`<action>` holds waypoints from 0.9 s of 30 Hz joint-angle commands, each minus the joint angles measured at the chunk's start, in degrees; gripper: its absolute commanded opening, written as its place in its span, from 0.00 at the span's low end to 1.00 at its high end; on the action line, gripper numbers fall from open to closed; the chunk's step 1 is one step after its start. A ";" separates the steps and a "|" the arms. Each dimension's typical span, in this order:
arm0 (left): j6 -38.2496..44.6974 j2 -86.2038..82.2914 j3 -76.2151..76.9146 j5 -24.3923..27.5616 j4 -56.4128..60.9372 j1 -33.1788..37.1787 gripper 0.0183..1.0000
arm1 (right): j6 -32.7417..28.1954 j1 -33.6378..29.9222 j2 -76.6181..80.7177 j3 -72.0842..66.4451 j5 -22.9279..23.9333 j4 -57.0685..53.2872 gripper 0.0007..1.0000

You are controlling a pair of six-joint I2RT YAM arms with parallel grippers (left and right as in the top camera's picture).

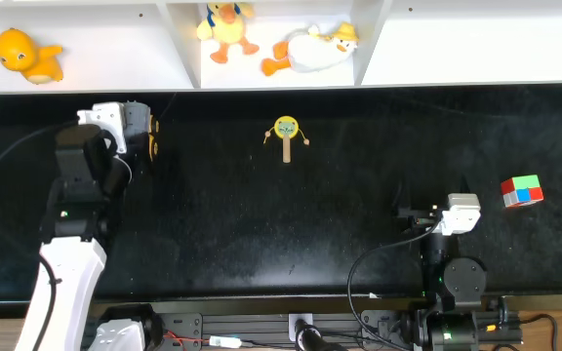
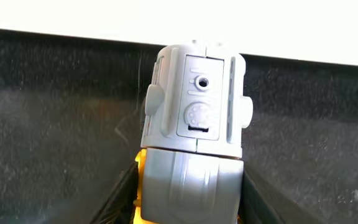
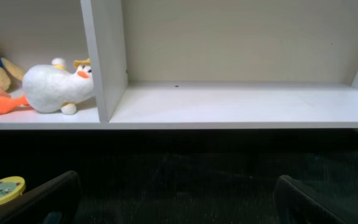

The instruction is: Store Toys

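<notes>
My left gripper (image 1: 137, 135) is shut on a grey toy robot (image 2: 194, 118) with a yellow underside, held just in front of the white shelf (image 1: 281, 80) at the table's far left. In the left wrist view the toy stands up between my fingers (image 2: 120, 202). A small yellow rattle drum (image 1: 286, 132) lies on the black table below the middle compartment and also shows in the right wrist view (image 3: 2, 189). A colour cube (image 1: 522, 191) lies at the right. My right gripper (image 1: 413, 216) is open and well above the table, with nothing between its fingers (image 3: 48, 196).
The shelf's left compartment holds an orange duck (image 1: 27, 56). The middle one holds a yellow plush duck (image 1: 227, 29) and a white plush duck (image 3: 58, 87). The right compartment floor (image 3: 241, 102) is bare. A divider wall (image 3: 104, 59) separates it from the middle one.
</notes>
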 commanded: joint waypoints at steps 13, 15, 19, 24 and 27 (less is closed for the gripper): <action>-1.27 29.57 31.01 3.34 2.54 -0.48 0.34 | 0.07 0.20 -0.50 -0.79 0.00 0.33 1.00; -1.27 31.67 32.74 3.37 2.89 -0.48 0.34 | 0.07 0.20 -0.50 -0.79 0.00 0.33 1.00; -1.51 34.82 34.03 3.34 4.11 -0.46 0.34 | 0.07 0.20 -0.50 -0.79 0.00 0.33 0.99; -1.44 36.26 34.03 3.28 5.40 -0.46 0.82 | 0.07 0.20 -0.50 -0.79 0.00 0.33 1.00; -1.44 35.39 34.01 3.28 4.11 -0.48 1.00 | 0.07 0.20 -0.50 -0.79 0.00 0.33 1.00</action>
